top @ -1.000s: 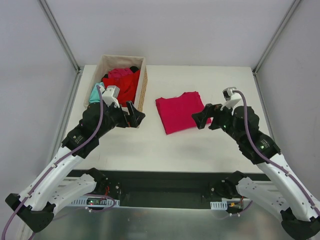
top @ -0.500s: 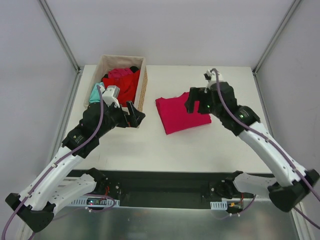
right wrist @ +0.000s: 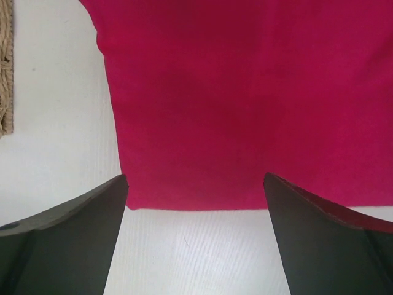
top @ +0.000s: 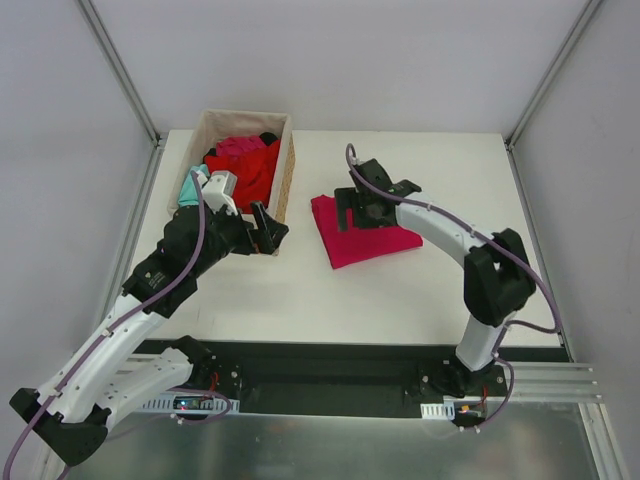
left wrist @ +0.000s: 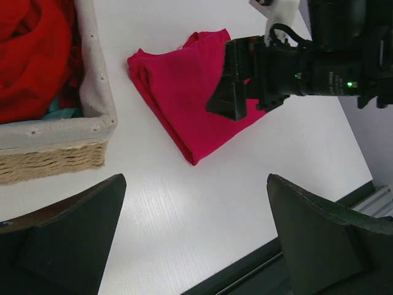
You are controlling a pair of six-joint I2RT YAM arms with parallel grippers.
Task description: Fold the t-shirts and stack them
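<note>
Overhead view. A tan wicker basket (top: 287, 176) stands at the far left of the white table (top: 450, 160). It holds a loose heap of t-shirts. A bright red shirt (top: 258, 170) fills the middle, and a magenta shirt (top: 238, 147) lies behind it. A scrap of black shirt (top: 268, 138) shows at the far right corner. A teal shirt (top: 191, 185) is bunched against the near left wall.

Outside the basket, a pinkish crimson shirt (top: 350, 240) lies folded flat on the table, just right of the basket and not touching it.

The left gripper (top: 266, 229) hangs near the basket's near right corner, its fingers spread and holding nothing. The right gripper (top: 356, 208) reaches over the far half of the folded shirt.

Left wrist view. The basket wall (left wrist: 55, 157) crosses the left side, with red cloth (left wrist: 31, 55) and a sliver of teal (left wrist: 55, 107) inside. The folded crimson shirt (left wrist: 178, 104) lies to its right, and the right gripper (left wrist: 236, 86) is above it. The left gripper (left wrist: 195, 181) has its fingers wide apart.

Right wrist view. The right gripper (right wrist: 195, 178) is spread wide over the crimson shirt (right wrist: 245, 92), at the shirt's edge. Its fingers do not touch the cloth. The basket's edge (right wrist: 5, 74) shows at far left.
</note>
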